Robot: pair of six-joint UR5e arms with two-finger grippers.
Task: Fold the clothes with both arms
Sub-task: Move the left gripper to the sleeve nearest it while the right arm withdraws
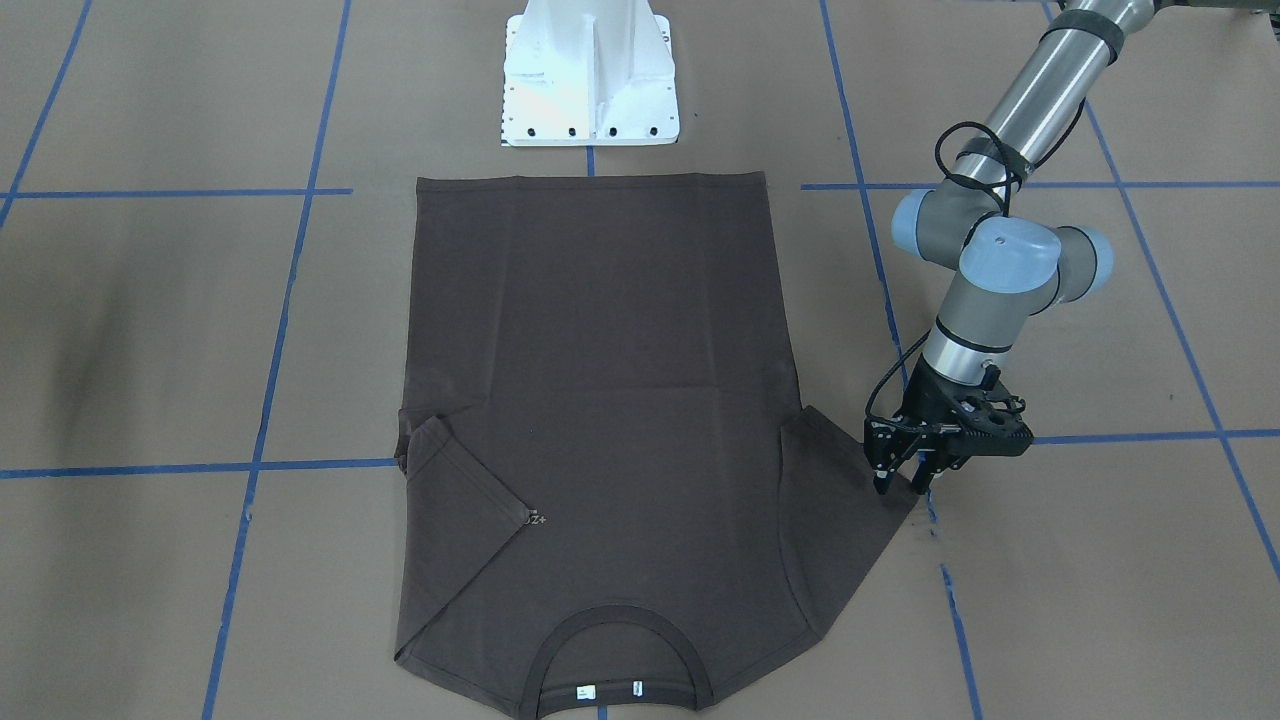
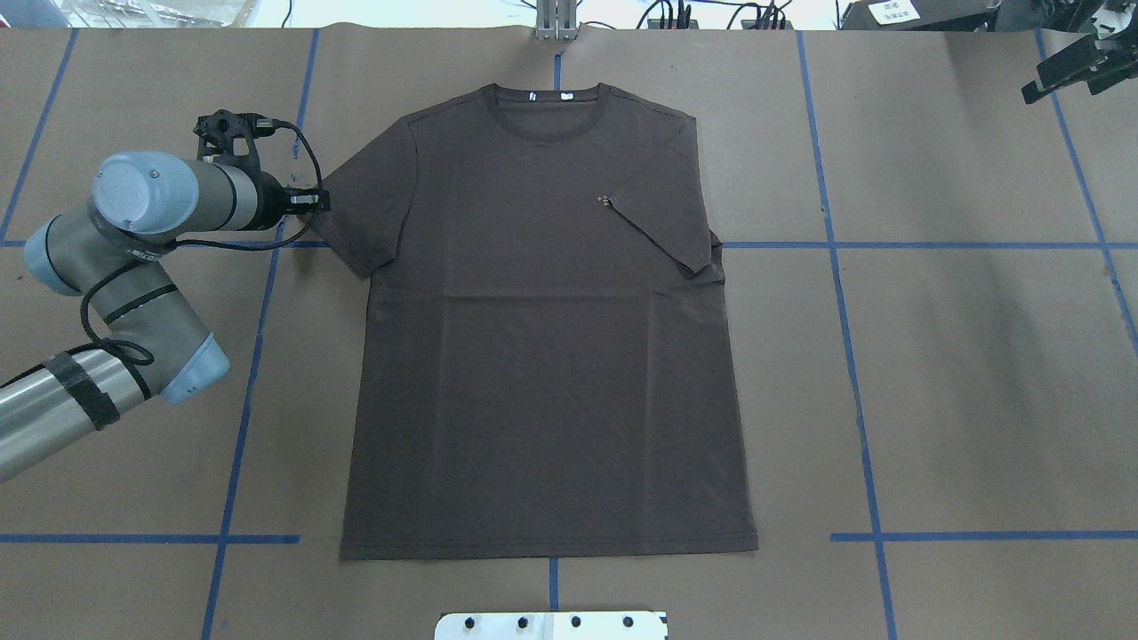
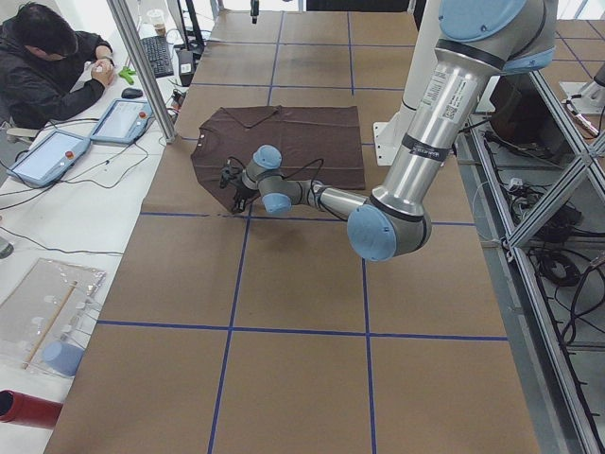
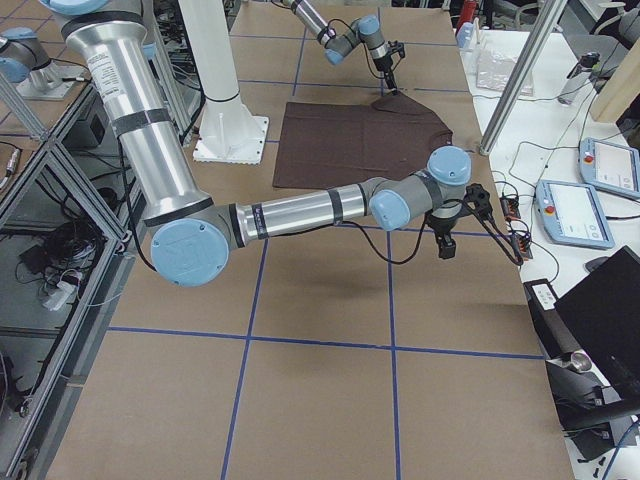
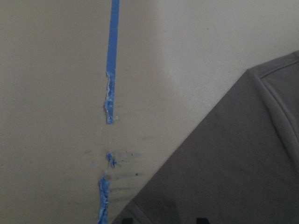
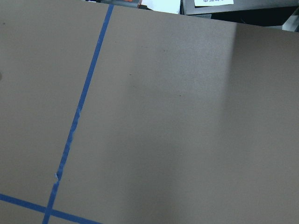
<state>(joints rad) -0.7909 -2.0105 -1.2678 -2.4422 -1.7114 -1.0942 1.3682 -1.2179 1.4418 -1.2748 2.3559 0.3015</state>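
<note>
The dark brown T-shirt (image 1: 600, 350) (image 2: 542, 373) lies flat on the brown paper, collar (image 1: 620, 625) away from the robot's base. One sleeve (image 1: 465, 490) (image 2: 662, 231) is folded in over the chest, beside the small lettering. The other sleeve (image 1: 845, 490) (image 2: 356, 222) lies spread out. My left gripper (image 1: 902, 487) (image 2: 309, 203) points down at that sleeve's outer tip, fingers slightly apart, holding nothing. The left wrist view shows the sleeve's hem (image 5: 233, 163). My right gripper (image 2: 1045, 80) (image 4: 446, 250) hangs far off over bare paper; its jaws are wide open.
The white pedestal base (image 1: 590, 80) stands just beyond the shirt's hem. Blue tape lines (image 1: 280, 300) grid the paper. A person (image 3: 47, 66) sits at a desk with tablets past the table's far side, beside a metal post (image 3: 142, 66).
</note>
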